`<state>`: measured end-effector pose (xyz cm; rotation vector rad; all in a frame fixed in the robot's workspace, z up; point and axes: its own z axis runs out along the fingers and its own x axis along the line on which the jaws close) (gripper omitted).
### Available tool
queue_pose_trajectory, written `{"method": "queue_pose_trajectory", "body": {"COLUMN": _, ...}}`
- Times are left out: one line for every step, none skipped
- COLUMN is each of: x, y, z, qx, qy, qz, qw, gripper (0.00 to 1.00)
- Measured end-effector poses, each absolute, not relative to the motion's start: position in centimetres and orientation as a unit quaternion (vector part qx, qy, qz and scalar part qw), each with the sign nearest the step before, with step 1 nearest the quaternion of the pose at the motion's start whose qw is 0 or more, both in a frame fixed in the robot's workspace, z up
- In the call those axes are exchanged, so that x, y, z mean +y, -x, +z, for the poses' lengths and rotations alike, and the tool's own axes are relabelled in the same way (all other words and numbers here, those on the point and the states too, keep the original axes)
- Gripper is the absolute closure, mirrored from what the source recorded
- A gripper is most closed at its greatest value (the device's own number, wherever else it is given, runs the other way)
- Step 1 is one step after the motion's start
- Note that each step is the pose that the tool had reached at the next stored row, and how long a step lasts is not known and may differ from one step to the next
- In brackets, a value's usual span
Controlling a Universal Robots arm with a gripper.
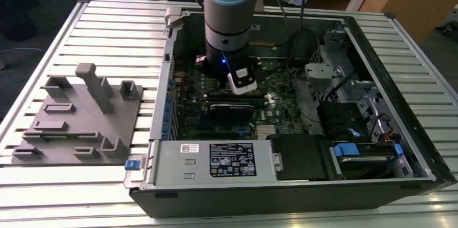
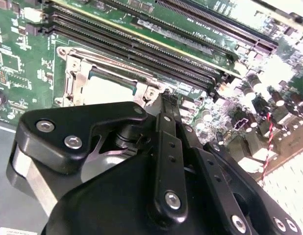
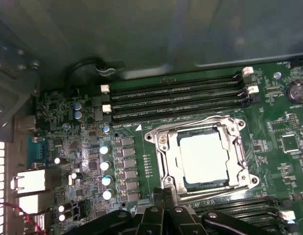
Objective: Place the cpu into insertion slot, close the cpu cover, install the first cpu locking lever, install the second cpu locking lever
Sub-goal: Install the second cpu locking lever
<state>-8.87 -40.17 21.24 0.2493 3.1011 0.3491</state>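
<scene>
Slatted metal table [image 1: 107, 19], open computer case [image 1: 372, 35], cpu [image 3: 204, 157] seated under cpu cover [image 3: 200, 128], memory slots [image 3: 176, 100] beside, gripper [image 3: 166, 192] pinched shut, empty

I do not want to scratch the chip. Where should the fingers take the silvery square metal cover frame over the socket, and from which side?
The silvery square metal cover frame lies flat around the pale square chip, so its bars offer little to pinch. Probably take its outer edge nearest the gripper, coming from above.
</scene>
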Motion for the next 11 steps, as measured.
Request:
{"method": "queue_pose_trajectory", "body": {"x": -40.1, "y": 8.9, "z": 21.2, "qx": 0.991, "qy": -0.08, "qz": 0.111, "qw": 0.005, "gripper": 0.9}}
{"method": "queue_pose_trajectory", "body": {"x": -40.0, "y": 8.8, "z": 21.3, "qx": 0.991, "qy": -0.08, "qz": 0.111, "qw": 0.005, "gripper": 0.9}}
{"method": "queue_pose_trajectory", "body": {"x": -39.8, "y": 8.7, "z": 21.2, "qx": 0.991, "qy": -0.08, "qz": 0.111, "qw": 0.005, "gripper": 0.9}}
{"method": "queue_pose_trajectory", "body": {"x": -39.7, "y": 8.6, "z": 21.2, "qx": 0.991, "qy": -0.08, "qz": 0.111, "qw": 0.005, "gripper": 0.9}}
{"method": "queue_pose_trajectory", "body": {"x": -39.6, "y": 8.4, "z": 21.2, "qx": 0.991, "qy": -0.08, "qz": 0.111, "qw": 0.005, "gripper": 0.9}}
{"method": "queue_pose_trajectory", "body": {"x": -39.4, "y": 8.2, "z": 21.2, "qx": 0.991, "qy": -0.08, "qz": 0.111, "qw": 0.005, "gripper": 0.9}}
{"method": "queue_pose_trajectory", "body": {"x": -39.2, "y": 8.0, "z": 21.2, "qx": 0.991, "qy": -0.08, "qz": 0.11, "qw": 0.006, "gripper": 0.9}}
{"method": "queue_pose_trajectory", "body": {"x": -39.1, "y": 7.8, "z": 21.2, "qx": 0.991, "qy": -0.08, "qz": 0.109, "qw": 0.006, "gripper": 0.9}}
{"method": "queue_pose_trajectory", "body": {"x": -38.9, "y": 7.6, "z": 21.2, "qx": 0.991, "qy": -0.08, "qz": 0.109, "qw": 0.006, "gripper": 0.9}}
{"method": "queue_pose_trajectory", "body": {"x": -38.8, "y": 7.4, "z": 21.2, "qx": 0.991, "qy": -0.08, "qz": 0.108, "qw": 0.006, "gripper": 0.9}}
{"method": "queue_pose_trajectory", "body": {"x": -38.6, "y": 7.2, "z": 21.2, "qx": 0.991, "qy": -0.08, "qz": 0.106, "qw": 0.006, "gripper": 0.9}}
